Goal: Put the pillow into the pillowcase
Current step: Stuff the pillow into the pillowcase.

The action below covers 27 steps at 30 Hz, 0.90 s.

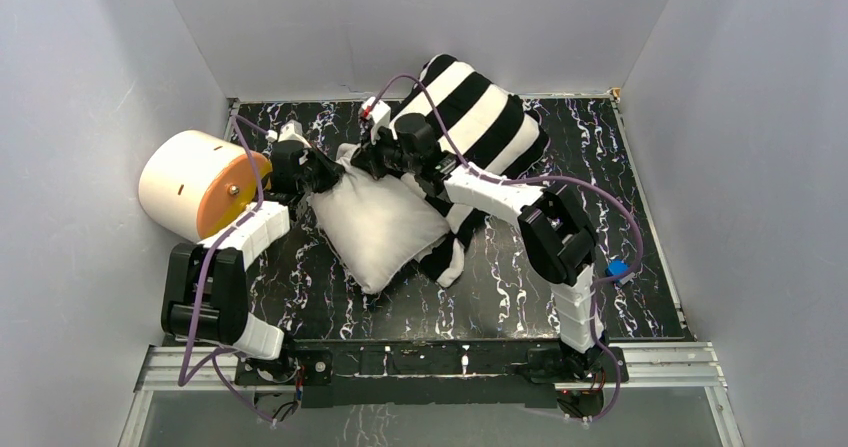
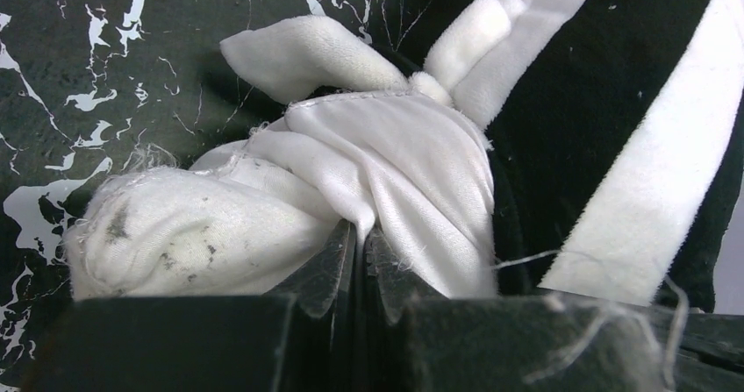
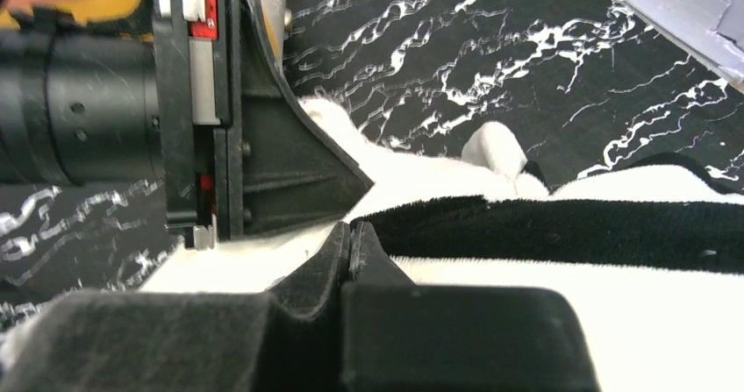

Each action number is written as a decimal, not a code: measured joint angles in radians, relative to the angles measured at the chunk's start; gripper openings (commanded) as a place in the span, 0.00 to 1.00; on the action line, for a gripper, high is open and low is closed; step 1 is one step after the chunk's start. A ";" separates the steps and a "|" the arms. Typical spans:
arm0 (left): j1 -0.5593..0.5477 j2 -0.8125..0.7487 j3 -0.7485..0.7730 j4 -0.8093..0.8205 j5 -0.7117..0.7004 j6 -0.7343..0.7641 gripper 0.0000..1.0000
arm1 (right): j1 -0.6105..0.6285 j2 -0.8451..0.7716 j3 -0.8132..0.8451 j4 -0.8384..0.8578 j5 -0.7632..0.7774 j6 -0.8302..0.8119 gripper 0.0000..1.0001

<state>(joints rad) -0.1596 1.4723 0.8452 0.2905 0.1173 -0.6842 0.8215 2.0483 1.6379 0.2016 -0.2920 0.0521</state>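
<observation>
The white pillow (image 1: 375,225) lies on the black marbled table (image 1: 600,167), its far corner tucked at the mouth of the striped pillowcase (image 1: 480,117). My left gripper (image 1: 335,175) is shut on a bunched fold of the pillow (image 2: 263,225), the fabric pinched between its jaws (image 2: 360,230). My right gripper (image 1: 368,159) is just beside it and is shut; in the right wrist view its tips (image 3: 351,227) pinch the end of the pillowcase's black hem (image 3: 570,230). Black and white stripes of the pillowcase (image 2: 632,103) fill the right of the left wrist view.
A cream cylinder with an orange face (image 1: 195,185) lies at the table's left edge, close behind the left arm. Grey walls enclose the table on three sides. In the right wrist view, the left gripper's black body (image 3: 254,146) sits a finger's width from the right gripper.
</observation>
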 measured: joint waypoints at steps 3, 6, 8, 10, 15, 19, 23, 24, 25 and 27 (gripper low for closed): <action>0.000 0.004 0.000 0.005 0.003 -0.011 0.00 | 0.011 -0.021 -0.067 0.131 0.052 0.081 0.00; 0.000 0.003 -0.003 0.012 0.003 -0.022 0.00 | 0.022 -0.040 -0.089 0.166 0.122 0.127 0.06; 0.000 -0.001 -0.005 0.010 0.003 -0.026 0.07 | 0.028 -0.055 -0.093 0.154 0.166 0.130 0.17; 0.000 -0.020 -0.005 -0.007 0.003 -0.021 0.26 | 0.031 -0.086 -0.127 0.137 0.197 0.127 0.31; -0.008 -0.165 -0.005 -0.096 0.011 0.071 0.50 | 0.071 -0.286 -0.330 0.023 0.182 0.106 0.60; -0.035 -0.341 0.000 -0.193 0.046 0.206 0.57 | 0.090 -0.492 -0.418 -0.111 0.185 0.063 0.69; -0.060 -0.481 0.016 -0.271 0.106 0.394 0.59 | 0.018 -0.695 -0.527 -0.172 0.203 0.061 0.76; -0.064 -0.508 0.020 -0.287 0.128 0.444 0.59 | -0.005 -0.750 -0.570 -0.181 0.217 0.066 0.76; -0.067 -0.529 0.022 -0.302 0.157 0.506 0.61 | -0.030 -0.800 -0.613 -0.194 0.231 0.074 0.76; -0.072 -0.558 0.021 -0.332 0.214 0.624 0.63 | -0.060 -0.873 -0.687 -0.217 0.248 0.088 0.76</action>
<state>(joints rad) -0.2317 0.9142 0.8661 -0.0414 0.3317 -0.0605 0.7612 1.1755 0.9508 -0.0154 -0.0441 0.1398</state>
